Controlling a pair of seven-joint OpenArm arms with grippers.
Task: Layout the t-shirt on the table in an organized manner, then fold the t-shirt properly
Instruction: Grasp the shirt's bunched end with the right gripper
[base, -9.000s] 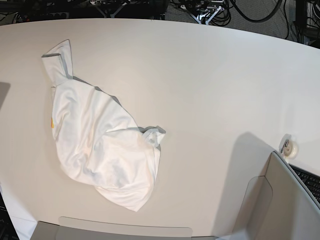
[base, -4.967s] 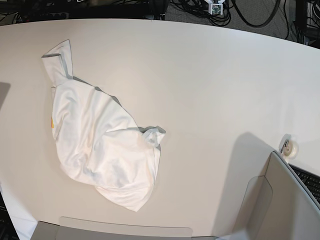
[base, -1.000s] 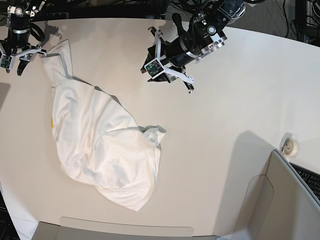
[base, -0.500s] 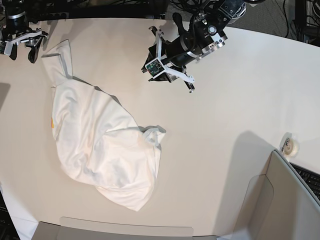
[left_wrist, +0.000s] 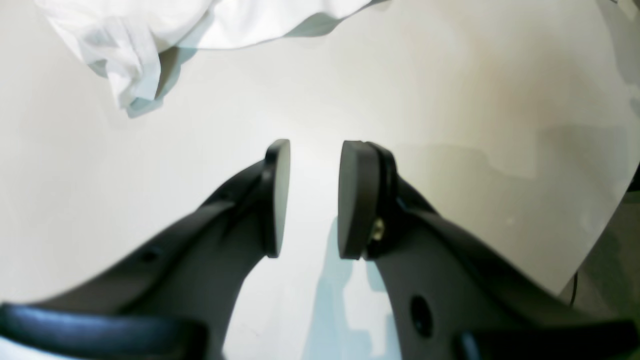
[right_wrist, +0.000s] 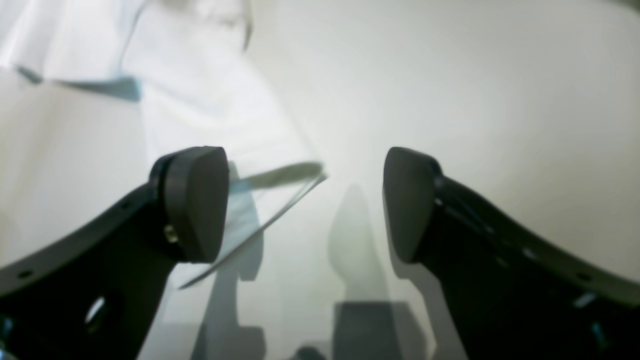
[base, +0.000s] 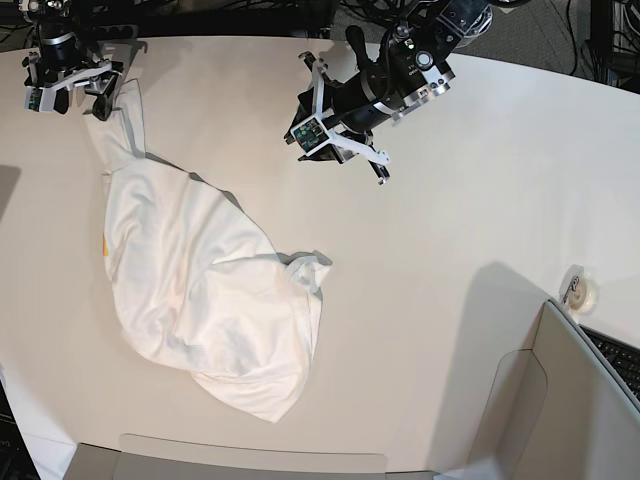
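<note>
Plainly, the table (base: 480, 180) has wide bare room to the right of the t-shirt (base: 200, 290), from the middle out to its curved far edge; the lower right corner is taken by a grey-beige panel (base: 570, 400) with a small white roll (base: 580, 293) just beside it, and a keyboard (base: 618, 362) shows past the panel.

The left gripper (base: 345, 150) hangs over bare table well apart from the cloth, its pads a narrow gap apart with nothing between them; the left wrist view shows only tabletop between them and a crumpled fold of the shirt (left_wrist: 135, 65) farther off.

The right gripper (base: 72, 92) sits at the far left corner, jaws spread wide and empty. A second ago it stood left of the shirt's upper tip with the jaws just as widely spread; now it has shifted right, over that tip, and the right wrist view shows a thin cloth edge (right_wrist: 260, 220) lying low between the pads (right_wrist: 192, 210), touched by neither. The shirt itself has not moved.

It lies crumpled on the left half of the table, plain white side up, a narrow flap reaching toward the far corner, a bunched knot at mid-right, and a yellow speck at its left edge.
</note>
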